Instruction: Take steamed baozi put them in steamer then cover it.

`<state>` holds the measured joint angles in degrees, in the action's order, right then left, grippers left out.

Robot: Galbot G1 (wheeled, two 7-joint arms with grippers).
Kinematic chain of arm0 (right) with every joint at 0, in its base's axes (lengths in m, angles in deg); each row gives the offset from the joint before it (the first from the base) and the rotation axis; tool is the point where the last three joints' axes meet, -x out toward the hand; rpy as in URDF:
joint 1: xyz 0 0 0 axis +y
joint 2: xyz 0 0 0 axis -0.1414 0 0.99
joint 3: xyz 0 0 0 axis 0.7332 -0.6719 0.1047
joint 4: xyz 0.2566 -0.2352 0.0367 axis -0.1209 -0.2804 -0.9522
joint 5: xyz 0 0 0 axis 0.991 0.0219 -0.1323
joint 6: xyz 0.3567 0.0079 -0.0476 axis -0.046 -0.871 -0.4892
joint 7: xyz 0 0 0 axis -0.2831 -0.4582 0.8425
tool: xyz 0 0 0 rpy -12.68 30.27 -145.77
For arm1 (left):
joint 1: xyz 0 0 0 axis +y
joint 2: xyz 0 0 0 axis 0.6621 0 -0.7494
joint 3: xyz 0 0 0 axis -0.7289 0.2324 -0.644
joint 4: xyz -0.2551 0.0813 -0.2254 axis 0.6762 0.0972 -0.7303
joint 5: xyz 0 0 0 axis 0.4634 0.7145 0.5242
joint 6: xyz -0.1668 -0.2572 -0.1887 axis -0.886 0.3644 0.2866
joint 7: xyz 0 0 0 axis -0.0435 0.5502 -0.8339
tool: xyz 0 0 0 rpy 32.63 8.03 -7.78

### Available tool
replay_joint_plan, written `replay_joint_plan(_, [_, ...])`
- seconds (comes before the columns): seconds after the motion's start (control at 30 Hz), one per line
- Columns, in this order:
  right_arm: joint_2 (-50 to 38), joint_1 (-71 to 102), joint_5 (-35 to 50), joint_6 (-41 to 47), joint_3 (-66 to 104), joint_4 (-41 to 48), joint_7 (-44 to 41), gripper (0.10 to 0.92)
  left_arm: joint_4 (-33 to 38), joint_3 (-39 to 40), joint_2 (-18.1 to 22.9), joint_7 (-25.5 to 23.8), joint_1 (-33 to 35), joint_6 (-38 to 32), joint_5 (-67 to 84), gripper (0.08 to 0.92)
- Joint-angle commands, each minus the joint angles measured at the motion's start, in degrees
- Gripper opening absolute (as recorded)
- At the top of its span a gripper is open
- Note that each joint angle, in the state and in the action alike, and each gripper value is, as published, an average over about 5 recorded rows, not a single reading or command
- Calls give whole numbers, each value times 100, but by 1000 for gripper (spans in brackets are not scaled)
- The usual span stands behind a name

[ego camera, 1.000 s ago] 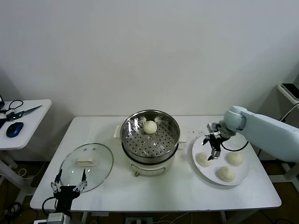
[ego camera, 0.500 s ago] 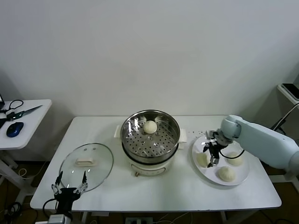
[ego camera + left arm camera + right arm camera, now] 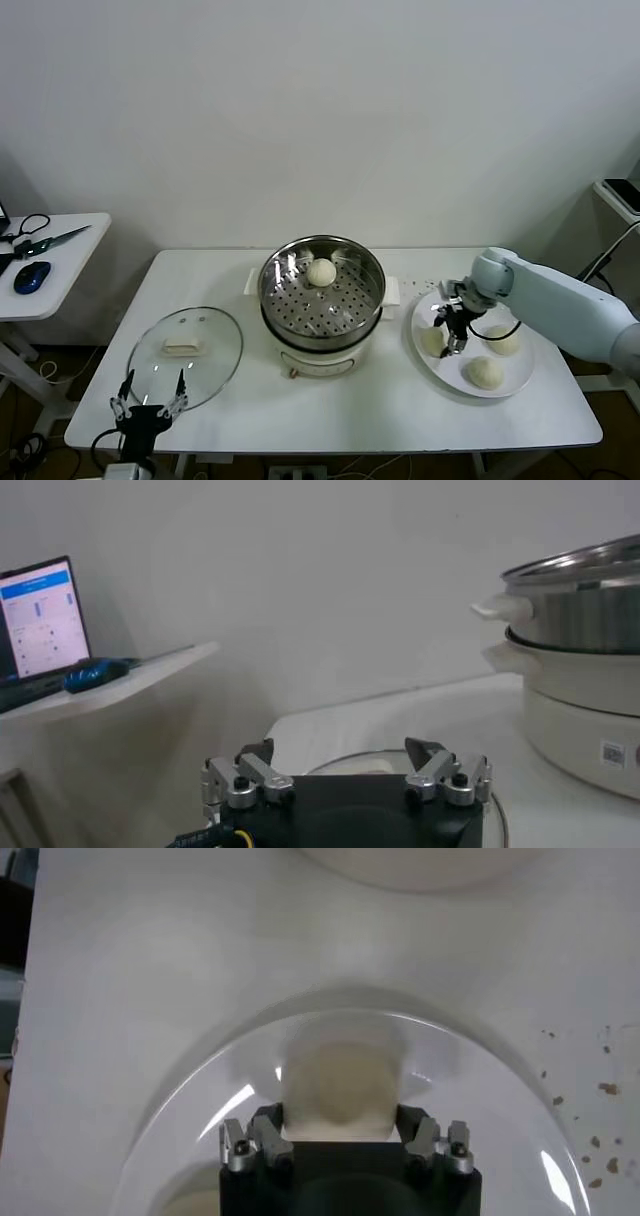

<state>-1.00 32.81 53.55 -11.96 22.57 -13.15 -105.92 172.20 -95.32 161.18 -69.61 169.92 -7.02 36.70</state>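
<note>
At the table's near-left edge, the left gripper (image 3: 148, 409) hangs idle with fingers spread wide; the cover (image 3: 186, 347) lies just beyond it. Right of that, the steamer (image 3: 322, 283) holds one bun (image 3: 321, 271). Farther right, the right gripper (image 3: 452, 341) straddles a bun (image 3: 340, 1080) on the plate (image 3: 520, 372) — fingers against its flanks, apparently pinching it. Two more buns lie beside it. Judgement: the dough is soft, light and easily dented — grip low across the widest part, gently.

Plain white wall (image 3: 320, 110); white table (image 3: 330, 400); side desk (image 3: 55, 265) left.
</note>
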Motion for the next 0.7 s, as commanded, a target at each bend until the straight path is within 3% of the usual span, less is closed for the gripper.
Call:
replay_joint_plan(0.03, [-186,-310,211,7,-88,-194,58,705,87,-4,-3,-13,55,8,2,823])
replay_joint_plan(0.3, [-389,-2686,1527,24,-1642,-651,80,704,202,23,-18,-14,98,2,9,823])
replay_joint_plan(0.5, [359,-4590,3119,52,-3033,-828,166,704,364,72,-23,-14,142,13,21,823])
replay_joint_plan(0.7, [1233,-4830,4197,421,-3009,-954,585,704,575,92,-28,-6,232,21,46,823])
